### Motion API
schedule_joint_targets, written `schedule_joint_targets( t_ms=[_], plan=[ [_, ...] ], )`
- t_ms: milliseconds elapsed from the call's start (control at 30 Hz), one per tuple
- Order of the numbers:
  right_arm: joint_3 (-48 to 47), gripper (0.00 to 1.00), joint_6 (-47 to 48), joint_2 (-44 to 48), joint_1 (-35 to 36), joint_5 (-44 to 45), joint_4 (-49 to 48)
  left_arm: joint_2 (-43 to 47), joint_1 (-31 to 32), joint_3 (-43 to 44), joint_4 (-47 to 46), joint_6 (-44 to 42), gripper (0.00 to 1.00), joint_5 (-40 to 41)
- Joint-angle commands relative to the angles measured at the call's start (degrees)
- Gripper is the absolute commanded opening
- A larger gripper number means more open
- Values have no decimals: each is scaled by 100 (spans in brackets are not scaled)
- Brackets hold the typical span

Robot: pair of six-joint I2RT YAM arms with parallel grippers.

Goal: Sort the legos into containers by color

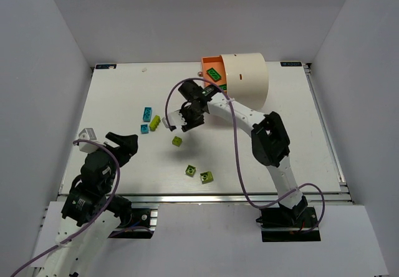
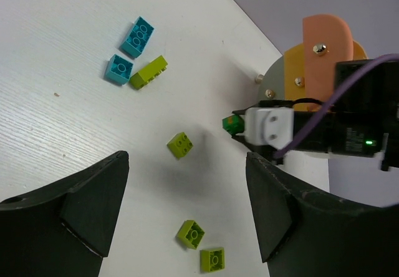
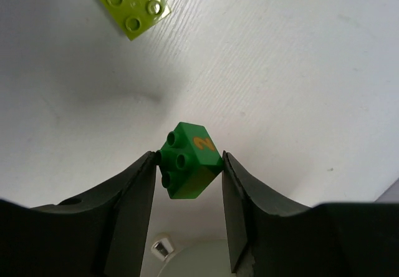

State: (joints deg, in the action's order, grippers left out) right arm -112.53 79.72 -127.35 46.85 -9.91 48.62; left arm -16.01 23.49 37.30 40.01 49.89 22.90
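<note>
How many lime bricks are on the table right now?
4 lime bricks: one beside the teal bricks, one mid-table, two close together lower in the top view. More could be hidden under the right arm or inside the drum.

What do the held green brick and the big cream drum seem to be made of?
Green brick: probably hard moulded plastic, slightly glossy; crisp studs catch light. Drum: smooth matte cream wall, orange inside; plastic or coated card, I cannot tell which.
</note>
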Motion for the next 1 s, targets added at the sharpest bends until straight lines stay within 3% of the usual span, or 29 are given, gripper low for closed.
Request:
schedule_joint_targets(
  t_ms=[0, 233, 367, 533, 633, 967],
  plan=[
    [-234, 0, -545, 728, 17, -739, 297, -16, 25, -47, -142, 30, 85, -145],
    [-867, 0, -1493, 1352, -44, -1829, 421, -43, 25, -135, -397, 12, 85, -250],
    [-604, 0, -2372, 1932, -141, -2286, -377, -183, 25, -275, -696, 21, 86, -426],
    [-86, 0, -3750, 2592, -491, -1683, -2065, -438, 25, -443, -1161, 3, 86, -681],
    [178, 0, -4017, 2750, -790, -1305, -2654, -648, 25, -504, -1459, -84, 86, -839],
    [-40, 0, -4588, 2364, -1968, -1399, -2516, -1264, 25, -636, -2032, -287, 86, -1314]
  ],
)
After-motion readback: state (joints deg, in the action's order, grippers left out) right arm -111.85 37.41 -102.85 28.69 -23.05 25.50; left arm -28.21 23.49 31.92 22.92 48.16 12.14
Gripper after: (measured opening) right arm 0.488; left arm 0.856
